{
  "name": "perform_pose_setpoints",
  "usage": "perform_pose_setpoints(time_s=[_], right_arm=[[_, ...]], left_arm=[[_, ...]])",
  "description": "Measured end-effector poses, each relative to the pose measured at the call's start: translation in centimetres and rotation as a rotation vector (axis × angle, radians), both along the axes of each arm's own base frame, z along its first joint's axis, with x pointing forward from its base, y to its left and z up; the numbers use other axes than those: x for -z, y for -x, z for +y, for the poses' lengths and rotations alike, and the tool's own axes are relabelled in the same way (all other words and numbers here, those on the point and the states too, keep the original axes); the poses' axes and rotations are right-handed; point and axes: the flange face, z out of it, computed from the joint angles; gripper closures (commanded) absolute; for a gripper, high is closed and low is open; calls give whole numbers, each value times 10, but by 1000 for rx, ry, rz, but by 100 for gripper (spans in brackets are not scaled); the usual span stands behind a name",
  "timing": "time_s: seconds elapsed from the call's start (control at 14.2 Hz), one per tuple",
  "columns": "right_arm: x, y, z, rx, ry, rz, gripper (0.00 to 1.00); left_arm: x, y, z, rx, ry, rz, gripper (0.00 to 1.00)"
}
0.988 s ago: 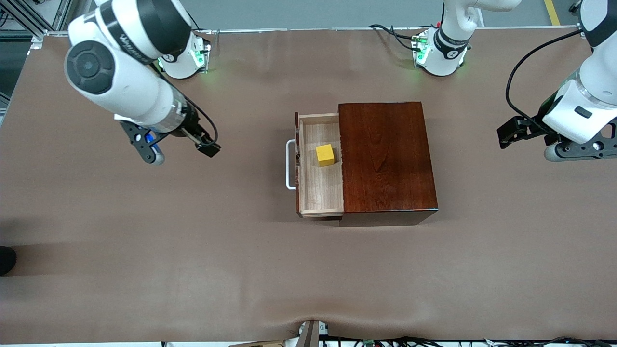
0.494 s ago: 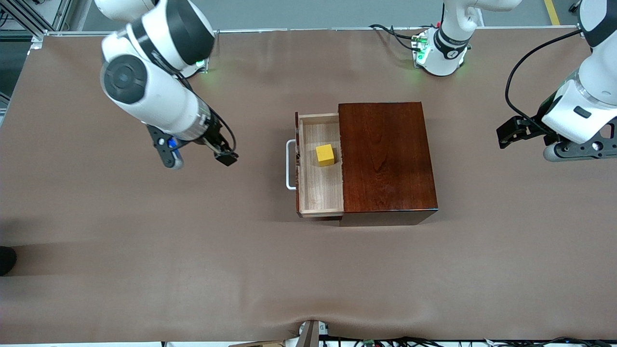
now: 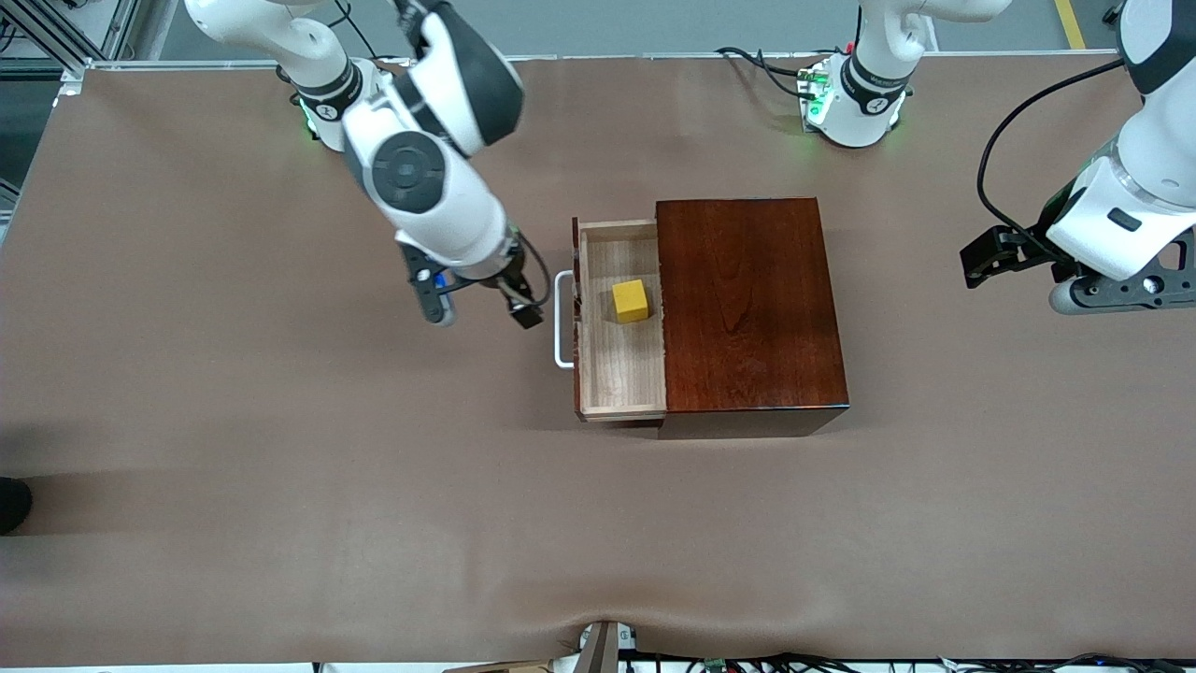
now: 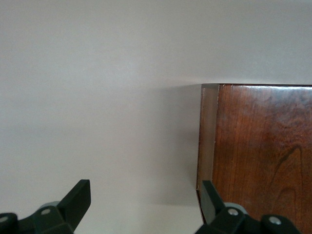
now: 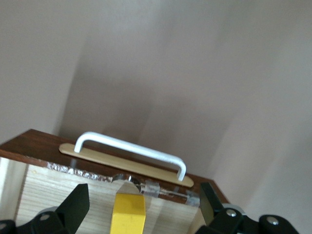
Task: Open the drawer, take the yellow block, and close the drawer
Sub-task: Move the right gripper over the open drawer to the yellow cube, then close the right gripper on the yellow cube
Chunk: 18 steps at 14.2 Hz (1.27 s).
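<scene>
Drawer (image 3: 621, 322) pulled open out of dark reddish-brown wooden box (image 3: 747, 304), white handle (image 3: 562, 320) toward the right arm's end. Yellow block (image 3: 631, 301) sits inside drawer. Right gripper (image 3: 481, 313) over table (image 3: 280, 449) just beside handle, jaws apart, empty. Left gripper (image 3: 1014, 276) waits over the left arm's end of the table, jaws apart, empty.

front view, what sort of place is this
Probably a robotics lab test bench: two Franka arms bolted along a brown-covered table, loose cables at its edge, and a lone wooden box whose open drawer holds a yellow block.
</scene>
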Motion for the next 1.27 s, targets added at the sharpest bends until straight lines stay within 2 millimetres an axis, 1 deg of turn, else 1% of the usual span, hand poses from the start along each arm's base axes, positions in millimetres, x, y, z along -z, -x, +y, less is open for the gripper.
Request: perform_pose_setpoints(time_s=[0.49, 0.71, 1.06, 1.27], right_arm=[[30, 11, 50, 131, -36, -65, 0], [48, 19, 64, 144, -27, -50, 0], [76, 33, 92, 173, -71, -21, 0], [84, 38, 101, 182, -75, -22, 0]], left_arm=[[1, 0, 0, 1, 0, 1, 0], [1, 0, 0, 4, 0, 2, 0], [1, 0, 0, 12, 0, 2, 0], [1, 0, 0, 16, 0, 2, 0]])
